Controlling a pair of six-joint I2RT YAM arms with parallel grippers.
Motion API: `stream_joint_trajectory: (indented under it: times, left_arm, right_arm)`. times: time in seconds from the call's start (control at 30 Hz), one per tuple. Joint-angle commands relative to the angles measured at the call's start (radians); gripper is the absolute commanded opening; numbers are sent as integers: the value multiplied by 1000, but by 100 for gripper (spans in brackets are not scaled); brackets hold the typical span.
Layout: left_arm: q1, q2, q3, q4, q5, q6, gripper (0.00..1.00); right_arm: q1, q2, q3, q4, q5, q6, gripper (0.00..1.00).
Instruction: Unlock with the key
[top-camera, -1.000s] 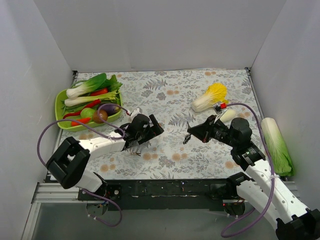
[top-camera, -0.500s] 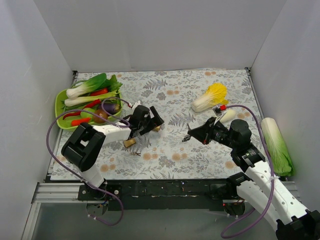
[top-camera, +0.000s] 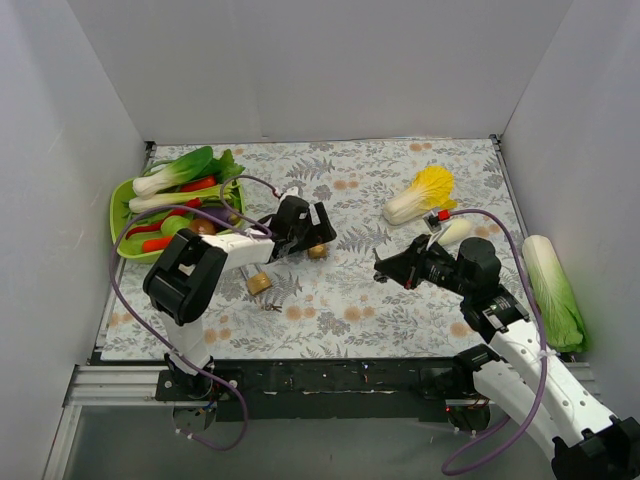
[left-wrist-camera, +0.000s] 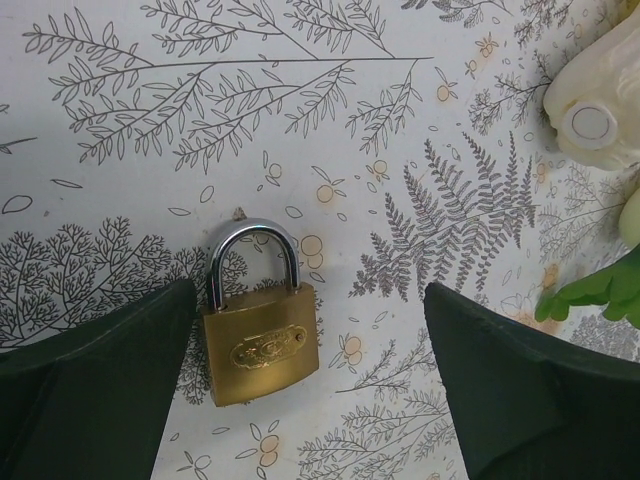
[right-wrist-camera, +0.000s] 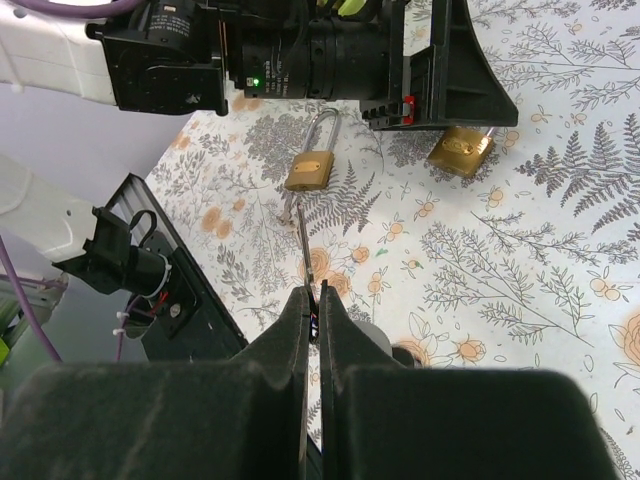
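Note:
Two brass padlocks lie on the flowered cloth. One padlock (top-camera: 318, 250) lies flat under my left gripper (top-camera: 316, 238); in the left wrist view this padlock (left-wrist-camera: 258, 340) sits close to the left finger, between wide-open jaws. My left gripper (left-wrist-camera: 310, 400) is open and not touching it. The other padlock (top-camera: 258, 283) lies nearer the front and also shows in the right wrist view (right-wrist-camera: 310, 170). My right gripper (top-camera: 383, 268) is shut on the key (right-wrist-camera: 305, 250), whose thin blade sticks out ahead of the fingertips, pointing toward the padlocks. A small metal piece (top-camera: 272, 307) lies near the front padlock.
A green tray (top-camera: 118, 215) of toy vegetables stands at the far left. A yellow cabbage (top-camera: 420, 195) and a white vegetable (top-camera: 455, 230) lie at the back right, and a large cabbage (top-camera: 553, 290) leans at the right wall. White walls enclose the table.
My left gripper has swung from over the front padlock back and to the right, now over the other padlock. My right gripper with the key has barely moved.

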Motion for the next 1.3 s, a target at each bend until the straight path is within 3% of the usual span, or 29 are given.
stream_joint_trajectory:
  times: [0.0,0.23,0.3,0.6,0.73,1.27]
  left_arm:
    - [1,4,50,-84,-42,104,96]
    - [-49,-2,73,-274,-193,207,91]
    - [-57,7,81,-308,-194,213,84]
    - [-88,53,158,-365,-197,233,82]
    - [-114,99,196,-433,-269,254,80]
    - [-149,187,276,-534,-308,277,64]
  right_arm:
    - [-3,3,5,36,-14,6,1]
    - [-3,16,-7,51,-22,13,1]
    - [-3,22,-10,63,-28,16,1]
    - [-3,28,-14,61,-39,16,1]
    - [-3,22,-15,53,-36,12,1]
    - [-3,16,-29,53,-34,6,1]
